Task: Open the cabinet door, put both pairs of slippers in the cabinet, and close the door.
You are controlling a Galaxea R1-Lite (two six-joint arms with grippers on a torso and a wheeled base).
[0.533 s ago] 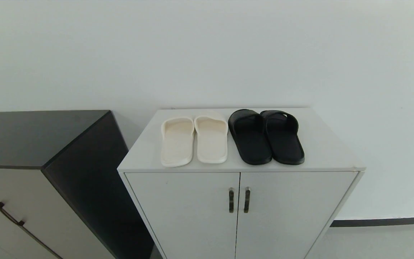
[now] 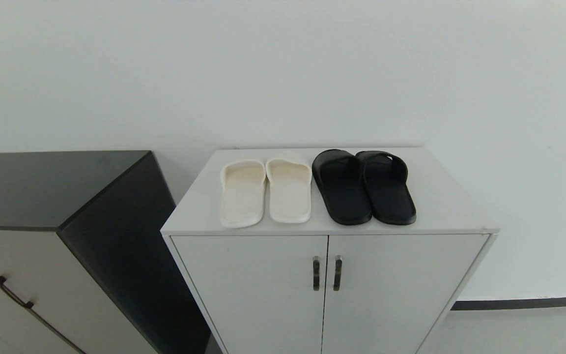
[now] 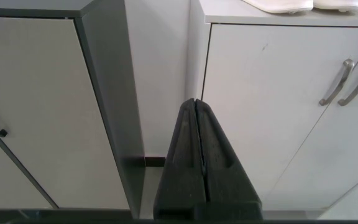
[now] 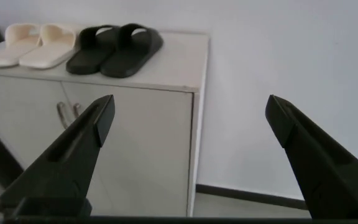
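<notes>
Head camera high, front-on to the cabinet (image 2: 263, 305); 2 wrist cameras lower, either side, same door handles (image 3: 347, 81).

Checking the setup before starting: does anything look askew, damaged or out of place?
Nothing stands out. The cream slippers and black slippers sit in neat pairs, side by side on the white cabinet, heels near the front edge, and both cabinet doors are shut and flush.

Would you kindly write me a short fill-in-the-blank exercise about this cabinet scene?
The cream slippers and black slippers lie on ____ of the white cabinet.
Its doors are ____.
The left gripper is ____.
The right gripper is ____.
Missing words: top; closed; shut; open.
</notes>
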